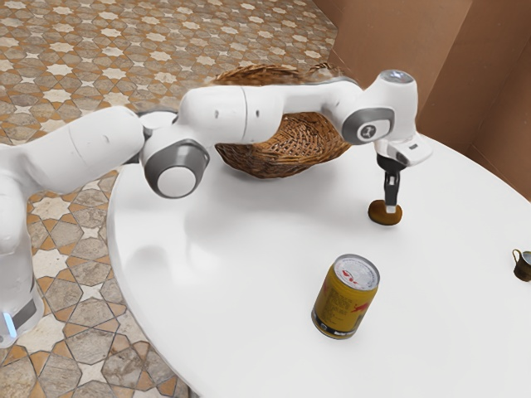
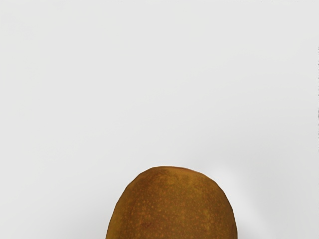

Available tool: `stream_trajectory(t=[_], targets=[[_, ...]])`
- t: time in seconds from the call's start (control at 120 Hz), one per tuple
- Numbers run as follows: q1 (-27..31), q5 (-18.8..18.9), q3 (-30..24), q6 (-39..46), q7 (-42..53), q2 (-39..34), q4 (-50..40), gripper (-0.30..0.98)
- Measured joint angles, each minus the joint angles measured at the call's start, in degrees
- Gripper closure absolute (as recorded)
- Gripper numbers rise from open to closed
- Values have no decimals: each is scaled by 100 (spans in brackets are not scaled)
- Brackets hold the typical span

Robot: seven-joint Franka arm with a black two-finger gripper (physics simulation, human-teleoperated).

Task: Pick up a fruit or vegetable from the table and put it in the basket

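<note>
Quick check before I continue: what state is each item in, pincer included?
Pincer: lowered at the fruit, pointing down
Brown fruit: outside the basket
Basket: partly hidden, contents unclear
Can: standing upright
Small cup: upright, contents unclear

Exterior view: your arm (image 1: 249, 112) crosses in front of the basket (image 1: 282, 157), hiding part of its rim and interior; you cannot confirm its full contents. The arm's base is cut off at the view's left edge. The lower end of your gripper (image 1: 391, 207) covers part of the brown fruit (image 1: 379, 219), and its grip on the fruit cannot be verified. The small cup (image 1: 522, 267) is cut by the right edge (handle noted, contents too small to tell). The can (image 1: 344, 303) carries fine print you cannot read. The table (image 1: 249, 274) runs out of frame. Wrist view: the lower edge cuts off the fruit; a dark speckled sliver (image 2: 318, 99) at the right edge is unidentifiable
</note>
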Motion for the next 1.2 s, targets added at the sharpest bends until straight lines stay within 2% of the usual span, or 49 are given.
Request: stream_trajectory(t=[0.108,0.283,0.725,0.775,0.925,0.992,1.092,1.2], targets=[[27,-4,-68,260,50,79,-87,0],[-48,149,138,511,116,62,-239,0],[-122,537,258,676,221,-34,-696,0],[-129,618,248,681,228,-31,-724,5],[-150,861,222,692,244,-6,-756,32],[-152,909,215,700,244,0,-755,36],[-111,828,111,710,242,-13,-732,39],[24,371,-55,715,236,-173,-720,42]])
